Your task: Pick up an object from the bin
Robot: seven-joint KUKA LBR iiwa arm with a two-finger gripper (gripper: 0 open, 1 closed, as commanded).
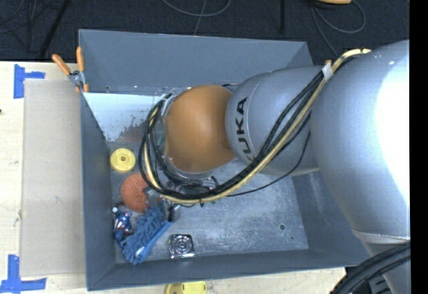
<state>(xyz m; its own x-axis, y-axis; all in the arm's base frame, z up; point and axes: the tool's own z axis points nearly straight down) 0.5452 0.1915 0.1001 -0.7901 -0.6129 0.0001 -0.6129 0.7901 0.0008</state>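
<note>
At the front of the grey metal bin (267, 222) lies a small shiny metal square piece (180, 244). Left of it is a blue bristly mop-like strip (142, 234), its upper end beneath the gripper (168, 209); open or closed, I cannot tell. Behind lie a rough orange ball (134, 192) and a yellow plastic disc (123, 160).

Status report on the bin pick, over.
Gripper low, beside orange ball and blue brush. Grip hidden under orange wrist cover. Yellow disc lies apart.

One cam, up above the bin (194, 59), looking down w/ slight side tilt, fairly close; arm (287, 119) enters from view's right.
</note>
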